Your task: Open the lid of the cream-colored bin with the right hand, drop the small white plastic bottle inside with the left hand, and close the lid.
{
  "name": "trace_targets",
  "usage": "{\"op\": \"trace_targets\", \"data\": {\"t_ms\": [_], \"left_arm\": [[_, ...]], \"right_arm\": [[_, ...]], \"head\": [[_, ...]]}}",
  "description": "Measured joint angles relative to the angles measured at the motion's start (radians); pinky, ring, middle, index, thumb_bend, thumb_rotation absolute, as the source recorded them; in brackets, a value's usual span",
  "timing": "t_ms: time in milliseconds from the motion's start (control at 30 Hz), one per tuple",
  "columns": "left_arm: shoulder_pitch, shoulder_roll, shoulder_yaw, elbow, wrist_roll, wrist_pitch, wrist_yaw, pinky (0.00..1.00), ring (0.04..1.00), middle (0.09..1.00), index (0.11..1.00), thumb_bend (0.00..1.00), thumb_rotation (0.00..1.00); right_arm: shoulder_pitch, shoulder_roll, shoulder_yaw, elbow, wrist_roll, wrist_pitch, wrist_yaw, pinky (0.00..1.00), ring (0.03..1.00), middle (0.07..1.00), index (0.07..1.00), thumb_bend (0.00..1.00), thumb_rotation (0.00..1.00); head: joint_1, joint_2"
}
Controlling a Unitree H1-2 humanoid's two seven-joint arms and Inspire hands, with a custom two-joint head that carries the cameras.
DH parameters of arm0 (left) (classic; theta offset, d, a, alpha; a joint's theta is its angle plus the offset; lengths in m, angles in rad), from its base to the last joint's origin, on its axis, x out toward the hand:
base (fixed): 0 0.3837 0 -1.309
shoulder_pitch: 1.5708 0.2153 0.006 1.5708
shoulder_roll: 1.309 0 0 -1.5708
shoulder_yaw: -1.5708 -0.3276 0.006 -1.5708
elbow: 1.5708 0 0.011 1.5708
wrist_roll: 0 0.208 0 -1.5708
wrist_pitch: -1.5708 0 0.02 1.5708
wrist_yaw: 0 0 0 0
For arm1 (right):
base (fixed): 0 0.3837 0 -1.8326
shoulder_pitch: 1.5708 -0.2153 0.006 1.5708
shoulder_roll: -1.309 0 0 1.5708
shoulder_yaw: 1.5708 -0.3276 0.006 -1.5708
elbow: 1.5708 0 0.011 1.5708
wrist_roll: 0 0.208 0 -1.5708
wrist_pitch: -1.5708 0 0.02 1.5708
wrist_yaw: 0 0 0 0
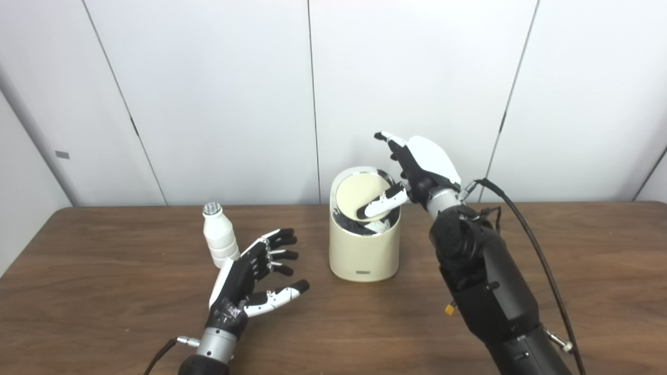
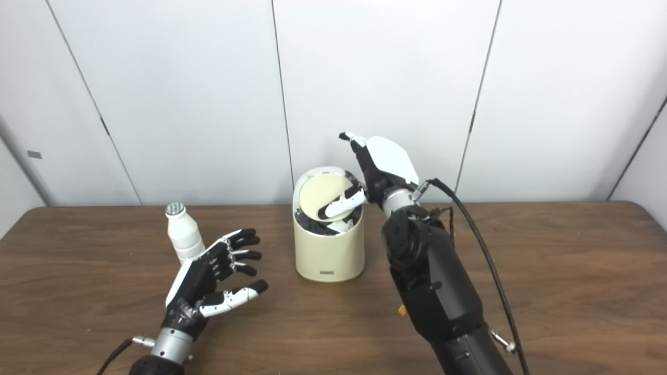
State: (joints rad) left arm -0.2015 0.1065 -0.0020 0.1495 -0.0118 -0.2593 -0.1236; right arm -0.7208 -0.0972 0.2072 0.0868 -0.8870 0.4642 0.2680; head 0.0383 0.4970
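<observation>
White plastic bottle (image 1: 219, 237) stands upright, touching my spread, empty left hand (image 1: 249, 285) on its far-left side; my right hand (image 1: 417, 172) presses the bin (image 1: 365, 250) lid (image 1: 359, 195), still shut.

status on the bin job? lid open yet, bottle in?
Done: nothing yet; lid is still shut, pressed by the right thumb to open it. In hand: nothing grasped; the left hand is open beside the bottle, which stands upright on the table. Left: open the lid, grasp the bottle, drop it in, close the lid.
</observation>
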Motion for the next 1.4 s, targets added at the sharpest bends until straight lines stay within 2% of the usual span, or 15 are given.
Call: {"op": "trace_targets", "data": {"t_ms": [100, 200, 300, 400, 500, 600, 700, 767, 900, 1000, 1100, 1167, 1267, 1400], "left_arm": [[0.000, 0.000, 0.000, 0.000, -0.001, 0.000, -0.001, 0.59, 0.712, 0.799, 0.816, 0.67, 0.02], [0.000, 0.000, 0.000, 0.004, -0.001, 0.000, -0.001, 0.59, 0.712, 0.798, 0.815, 0.67, 0.02], [0.000, 0.000, 0.000, 0.011, -0.002, -0.001, -0.001, 0.59, 0.712, 0.798, 0.812, 0.67, 0.02], [-0.001, 0.000, 0.000, 0.011, -0.002, 0.000, -0.002, 0.59, 0.712, 0.798, 0.814, 0.67, 0.02], [0.000, 0.000, -0.001, 0.011, -0.002, 0.000, -0.002, 0.59, 0.714, 0.797, 0.815, 0.67, 0.04], [0.000, 0.000, 0.000, 0.011, -0.002, 0.000, -0.001, 0.59, 0.717, 0.798, 0.816, 0.67, 0.04], [-0.001, -0.001, 0.000, 0.010, -0.002, 0.001, -0.002, 0.60, 0.718, 0.801, 0.815, 0.67, 0.02], [-0.001, 0.000, 0.000, 0.010, -0.002, 0.001, -0.001, 0.60, 0.718, 0.802, 0.814, 0.68, 0.03], [-0.001, 0.001, 0.001, 0.010, -0.002, 0.001, -0.002, 0.59, 0.722, 0.807, 0.819, 0.67, 0.03], [-0.001, 0.000, 0.000, 0.010, -0.001, 0.001, -0.003, 0.59, 0.716, 0.802, 0.816, 0.68, 0.03], [-0.001, 0.001, 0.000, 0.010, 0.002, 0.001, -0.002, 0.59, 0.709, 0.796, 0.811, 0.68, 0.03], [-0.001, 0.001, 0.001, 0.010, 0.002, 0.001, -0.002, 0.59, 0.709, 0.794, 0.809, 0.68, 0.03], [-0.001, 0.002, 0.001, 0.009, 0.002, 0.001, -0.002, 0.58, 0.711, 0.798, 0.810, 0.68, 0.02], [0.000, 0.002, 0.001, -0.006, 0.002, 0.001, -0.002, 0.58, 0.707, 0.795, 0.808, 0.68, 0.02]], "right_arm": [[0.020, -0.002, -0.007, -0.041, 0.039, 0.002, 0.011, 0.62, 0.851, 0.916, 0.895, 0.88, 0.26], [0.043, -0.014, -0.013, -0.095, 0.066, 0.003, 0.012, 0.65, 0.863, 0.914, 0.891, 0.88, 0.27], [0.056, -0.020, -0.029, -0.156, 0.088, 0.003, 0.007, 0.70, 0.857, 0.897, 0.886, 0.85, 0.24], [0.069, -0.019, -0.053, -0.224, 0.129, 0.003, -0.016, 0.67, 0.831, 0.888, 0.881, 0.83, 0.27], [0.091, -0.012, -0.082, -0.253, 0.163, 0.002, -0.048, 0.61, 0.804, 0.884, 0.855, 0.87, 0.22], [0.148, -0.002, -0.103, -0.293, 0.198, 0.001, -0.089, 0.58, 0.793, 0.884, 0.855, 0.87, 0.21], [0.235, -0.002, -0.128, -0.334, 0.253, -0.007, -0.109, 0.60, 0.800, 0.862, 0.856, 0.86, 0.24], [0.296, 0.001, -0.166, -0.337, 0.325, -0.051, -0.131, 0.64, 0.812, 0.848, 0.844, 0.85, 0.23], [0.386, 0.003, -0.226, -0.287, 0.469, -0.188, -0.194, 0.69, 0.824, 0.845, 0.846, 0.84, 0.22], [0.421, -0.005, -0.237, -0.233, 0.544, -0.313, -0.225, 0.74, 0.833, 0.854, 0.860, 0.82, 0.21], [0.444, -0.022, -0.237, -0.169, 0.585, -0.435, -0.244, 0.73, 0.811, 0.852, 0.858, 0.83, 0.24], [0.458, -0.032, -0.237, -0.142, 0.595, -0.485, -0.262, 0.72, 0.801, 0.854, 0.851, 0.83, 0.24], [0.474, -0.035, -0.234, -0.108, 0.602, -0.516, -0.274, 0.72, 0.800, 0.864, 0.852, 0.85, 0.25], [0.499, -0.033, -0.225, -0.079, 0.611, -0.521, -0.277, 0.72, 0.802, 0.865, 0.852, 0.86, 0.24]], "head": [[-0.002, -0.003], [-0.002, -0.006], [-0.003, -0.008], [-0.003, -0.008], [-0.006, -0.003], [-0.009, 0.000], [-0.009, 0.000], [-0.011, 0.002], [-0.015, 0.002], [-0.015, 0.002], [-0.014, 0.003], [-0.012, 0.005], [-0.012, 0.008], [-0.008, 0.009]]}}
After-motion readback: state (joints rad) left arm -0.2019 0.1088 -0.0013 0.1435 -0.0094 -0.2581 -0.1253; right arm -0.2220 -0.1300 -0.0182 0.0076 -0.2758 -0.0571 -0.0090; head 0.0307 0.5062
